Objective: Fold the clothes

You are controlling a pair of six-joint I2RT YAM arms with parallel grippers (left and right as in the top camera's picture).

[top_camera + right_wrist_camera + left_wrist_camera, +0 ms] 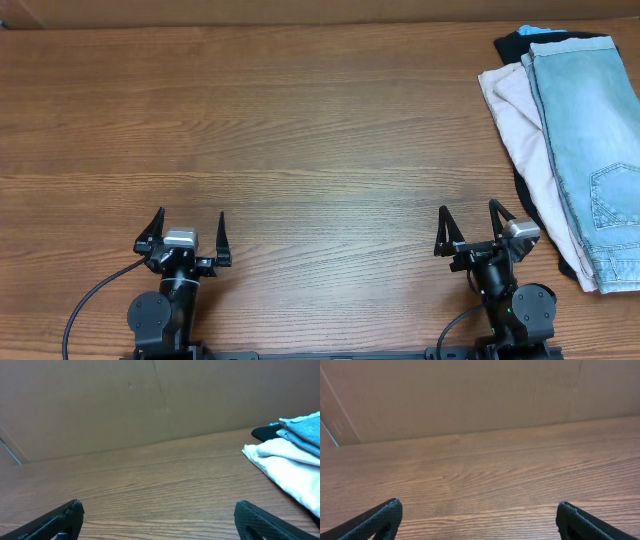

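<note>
While left end effector [190, 214] and right end effector [467, 207] gape empty, denim shorts [590, 130] overlie beige garment [520, 120].

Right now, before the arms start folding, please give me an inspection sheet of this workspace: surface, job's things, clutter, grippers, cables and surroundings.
Surface: brown wood-grain table, flat.
Job's things: light-blue faded denim shorts on top of a beige trouser-like garment, over a black garment, stacked at the right side.
Clutter: nothing seen.
Grippers: left gripper and right gripper both open, holding nothing, at the near edge.
Cables: black cable curving from the left arm's base; a similar one at the right.
Surroundings: brown cardboard wall behind the table.
</note>
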